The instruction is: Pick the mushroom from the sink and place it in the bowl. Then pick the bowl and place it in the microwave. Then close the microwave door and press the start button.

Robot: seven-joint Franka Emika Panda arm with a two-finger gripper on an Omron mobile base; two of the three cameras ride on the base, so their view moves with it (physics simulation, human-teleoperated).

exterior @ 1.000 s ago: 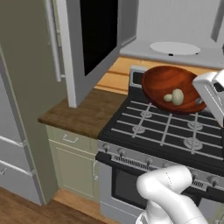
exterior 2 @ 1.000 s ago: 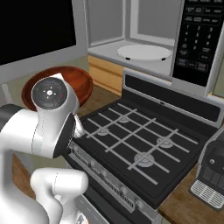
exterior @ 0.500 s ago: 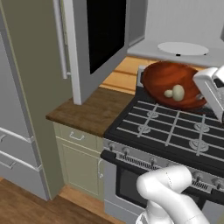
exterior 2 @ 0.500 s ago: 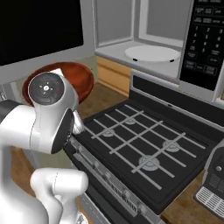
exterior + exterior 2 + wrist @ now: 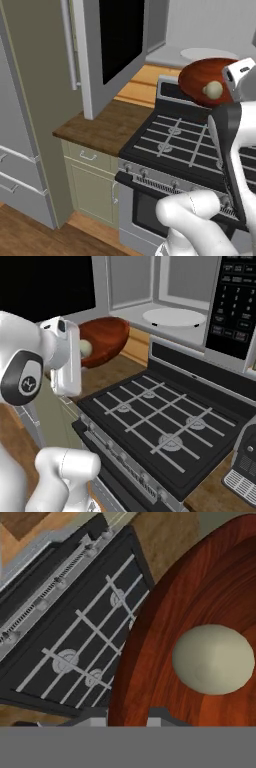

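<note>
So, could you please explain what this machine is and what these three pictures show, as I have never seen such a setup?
It is a white robot arm in a computer-drawn kitchen. Two pictures come from cameras behind it, left and right, looking over a gas stove. The third comes from a camera on its hand. The jaws grip the rim of a reddish-brown bowl, held in the air above the stove's edge, with a pale mushroom inside. Behind stands an open microwave with a white plate inside, its door swung wide over a wooden counter.
</note>
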